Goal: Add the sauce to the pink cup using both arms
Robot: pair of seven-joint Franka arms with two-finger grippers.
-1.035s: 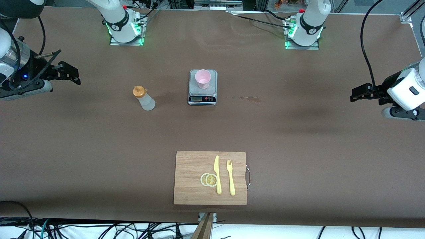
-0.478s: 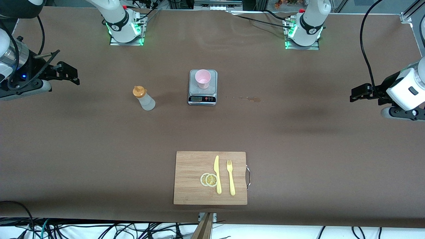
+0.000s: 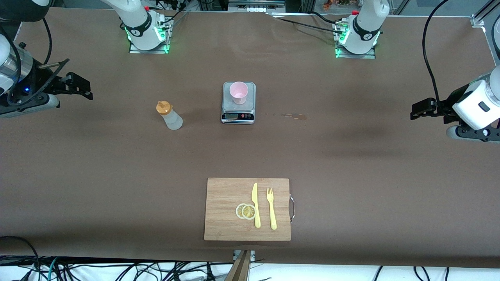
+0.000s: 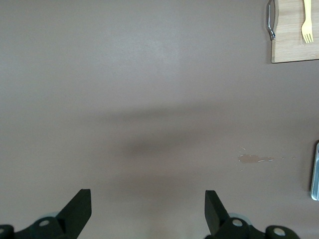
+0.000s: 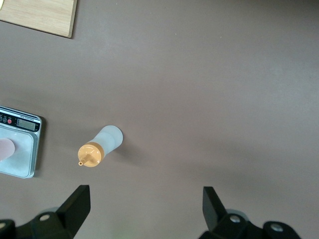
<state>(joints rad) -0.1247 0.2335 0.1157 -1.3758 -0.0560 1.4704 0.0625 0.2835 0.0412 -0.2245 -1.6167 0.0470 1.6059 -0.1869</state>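
Observation:
The pink cup (image 3: 238, 92) stands upright on a small silver kitchen scale (image 3: 238, 115) at mid-table; only its edge shows in the right wrist view (image 5: 5, 148). The sauce bottle (image 3: 169, 115), whitish with an orange cap, stands on the table beside the scale, toward the right arm's end; it also shows in the right wrist view (image 5: 100, 146). My right gripper (image 3: 80, 86) hangs open and empty over the table at the right arm's end, apart from the bottle. My left gripper (image 3: 421, 109) hangs open and empty over bare table at the left arm's end.
A wooden cutting board (image 3: 226, 208) lies near the front edge with two lemon slices (image 3: 245, 211), a yellow knife (image 3: 256, 205) and a yellow fork (image 3: 271, 208). A small sauce stain (image 3: 297, 116) marks the table beside the scale.
Both grippers have stayed almost still. Nothing on the table moved.

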